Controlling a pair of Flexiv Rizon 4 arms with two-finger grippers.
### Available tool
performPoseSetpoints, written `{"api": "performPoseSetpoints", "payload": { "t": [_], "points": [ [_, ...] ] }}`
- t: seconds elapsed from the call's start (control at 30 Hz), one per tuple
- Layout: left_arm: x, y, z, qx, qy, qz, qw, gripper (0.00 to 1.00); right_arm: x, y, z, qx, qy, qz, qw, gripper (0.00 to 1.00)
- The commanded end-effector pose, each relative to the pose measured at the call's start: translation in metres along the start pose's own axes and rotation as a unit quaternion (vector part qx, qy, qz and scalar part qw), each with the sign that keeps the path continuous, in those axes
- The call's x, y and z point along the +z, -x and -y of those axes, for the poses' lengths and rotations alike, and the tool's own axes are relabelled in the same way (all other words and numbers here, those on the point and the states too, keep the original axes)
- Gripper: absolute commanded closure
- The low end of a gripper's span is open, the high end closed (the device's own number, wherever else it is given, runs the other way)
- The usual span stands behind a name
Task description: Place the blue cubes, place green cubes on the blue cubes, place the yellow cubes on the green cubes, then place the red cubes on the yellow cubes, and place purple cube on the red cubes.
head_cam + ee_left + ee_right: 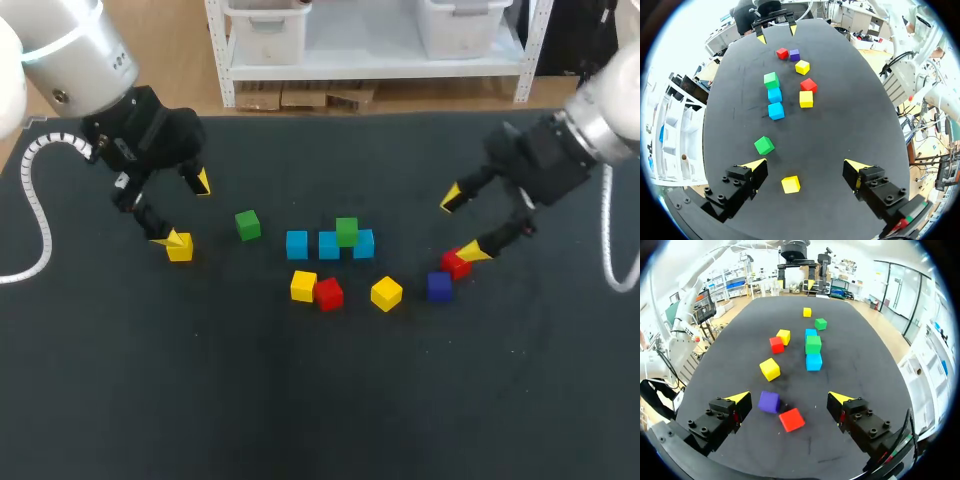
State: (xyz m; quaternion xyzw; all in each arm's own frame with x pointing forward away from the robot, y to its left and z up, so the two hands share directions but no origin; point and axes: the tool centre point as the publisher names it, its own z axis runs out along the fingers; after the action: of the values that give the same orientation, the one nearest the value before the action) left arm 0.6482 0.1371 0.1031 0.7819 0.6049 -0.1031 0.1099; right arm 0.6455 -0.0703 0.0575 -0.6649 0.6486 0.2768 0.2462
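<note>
On the worktop's (300,410) left, the left claw (184,211) hangs spread wide with a yellow cube (180,247) lying loose on the table below its fingers, and a lone green cube (247,224) sits just to its right. In the middle stands a row of blue cubes (297,244) with a stacked green cube (347,231) on top toward its right end. Nearer the front a second yellow cube (303,286) touches a red cube (328,293), then comes a third yellow cube (386,293). At the right, the purple cube (439,286) lies just beside a second red cube (456,264), which sits ungripped on the table below the spread fingers of the right claw (463,224).
</note>
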Motion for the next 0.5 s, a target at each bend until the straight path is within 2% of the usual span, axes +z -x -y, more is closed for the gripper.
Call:
{"api": "performPoseSetpoints", "payload": {
  "t": [0.03, 0.1, 0.5],
  "points": [
    [-0.0001, -0.0009, -0.0005, 0.001, -0.001, 0.001, 1.000, 0.00, -0.0064, -0.0075, -0.0119, 0.000, -0.033, 0.004, 0.999, 0.00],
    [-0.0001, -0.0009, -0.0005, 0.001, -0.001, 0.001, 1.000, 0.00, -0.0088, -0.0061, -0.0139, -0.002, -0.006, -0.005, 1.000, 0.00],
    [-0.0001, -0.0009, -0.0005, 0.001, -0.001, 0.001, 1.000, 0.00, -0.0088, -0.0061, -0.0139, -0.002, -0.006, -0.005, 1.000, 0.00]
  ]
}}
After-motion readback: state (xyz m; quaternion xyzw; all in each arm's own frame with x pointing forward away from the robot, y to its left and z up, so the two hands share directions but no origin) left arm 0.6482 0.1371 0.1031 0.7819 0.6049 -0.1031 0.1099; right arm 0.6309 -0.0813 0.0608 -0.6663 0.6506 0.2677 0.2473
